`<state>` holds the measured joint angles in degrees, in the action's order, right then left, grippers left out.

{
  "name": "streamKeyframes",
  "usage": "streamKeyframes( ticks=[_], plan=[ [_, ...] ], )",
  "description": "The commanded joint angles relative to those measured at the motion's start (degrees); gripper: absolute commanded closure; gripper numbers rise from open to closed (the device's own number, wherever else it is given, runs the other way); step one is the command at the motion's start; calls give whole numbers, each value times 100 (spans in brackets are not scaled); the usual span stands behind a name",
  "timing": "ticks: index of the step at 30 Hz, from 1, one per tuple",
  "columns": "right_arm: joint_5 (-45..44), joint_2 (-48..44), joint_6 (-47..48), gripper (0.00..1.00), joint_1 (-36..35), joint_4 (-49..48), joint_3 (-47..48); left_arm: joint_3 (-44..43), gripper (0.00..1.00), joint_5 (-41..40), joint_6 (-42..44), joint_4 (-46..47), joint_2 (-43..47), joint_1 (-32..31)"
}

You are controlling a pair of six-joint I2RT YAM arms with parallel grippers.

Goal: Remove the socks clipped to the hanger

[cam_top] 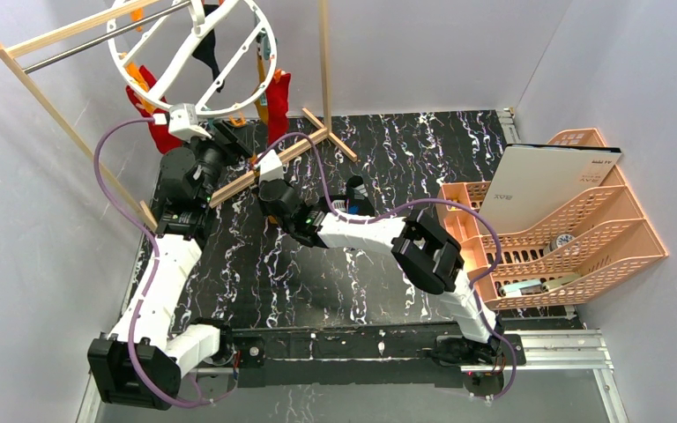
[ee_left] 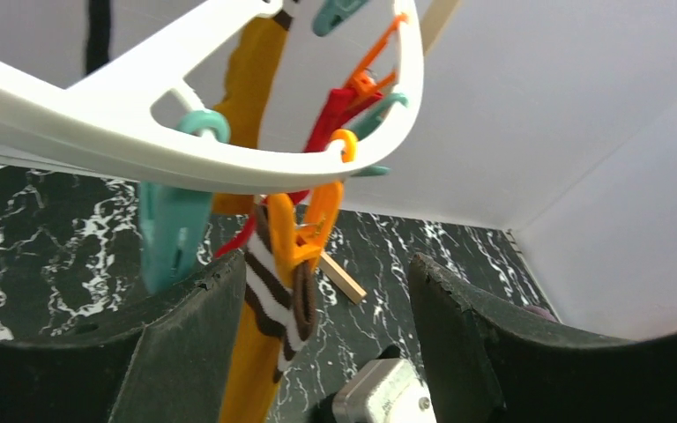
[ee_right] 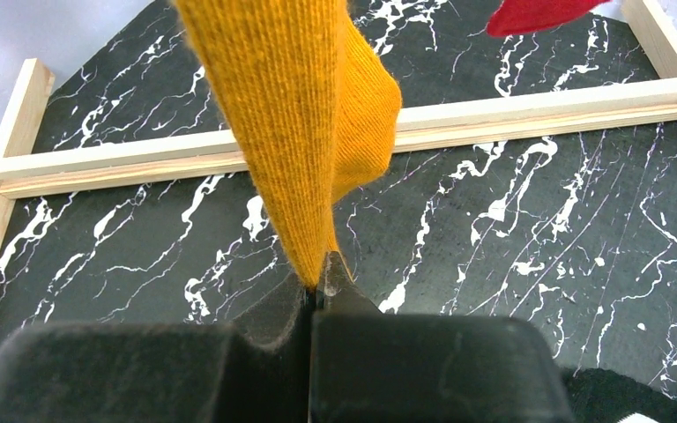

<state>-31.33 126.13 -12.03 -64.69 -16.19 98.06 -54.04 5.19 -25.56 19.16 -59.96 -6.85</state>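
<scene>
The white ring hanger [cam_top: 196, 113] hangs at the back left with red socks [cam_top: 278, 99] and a black one clipped to it. In the left wrist view an orange clip [ee_left: 307, 231] under the ring [ee_left: 229, 163] holds a mustard sock by its brown-and-white striped cuff [ee_left: 269, 295]. My left gripper [ee_left: 326, 295] is open, with clip and cuff between its fingers, close to the left finger [ee_left: 185, 344] and apart from the right one. My right gripper [ee_right: 322, 284] is shut on the lower end of the mustard sock [ee_right: 300, 115], which hangs taut above it.
The wooden rack's base bars [ee_right: 494, 115] lie on the black marbled table just past the right gripper. A teal clip [ee_left: 172, 233] hangs beside the left finger. A peach file rack [cam_top: 582, 229] with a white board stands at the right.
</scene>
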Motion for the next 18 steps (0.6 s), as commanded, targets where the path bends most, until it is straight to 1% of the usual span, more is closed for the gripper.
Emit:
streamKeyframes(
  ticks=[1, 5, 9, 13, 18],
  plan=[
    [-67, 87, -36, 99, -65, 126, 250, -198, 35, -895, 267, 14, 95, -123],
    [-67, 122, -27, 99, -71, 142, 292, -273, 38, -1081, 385, 84, -78, -278],
    [-88, 137, -12, 99, -79, 151, 310, -267, 39, -1290, 587, 314, -294, -575],
    [-103, 136, 8, 99, -79, 149, 295, -343, 43, -1668, 850, 373, -423, -829],
    [-71, 158, 17, 99, -79, 142, 323, -281, 47, -2246, 1135, 407, -287, -928]
  ],
)
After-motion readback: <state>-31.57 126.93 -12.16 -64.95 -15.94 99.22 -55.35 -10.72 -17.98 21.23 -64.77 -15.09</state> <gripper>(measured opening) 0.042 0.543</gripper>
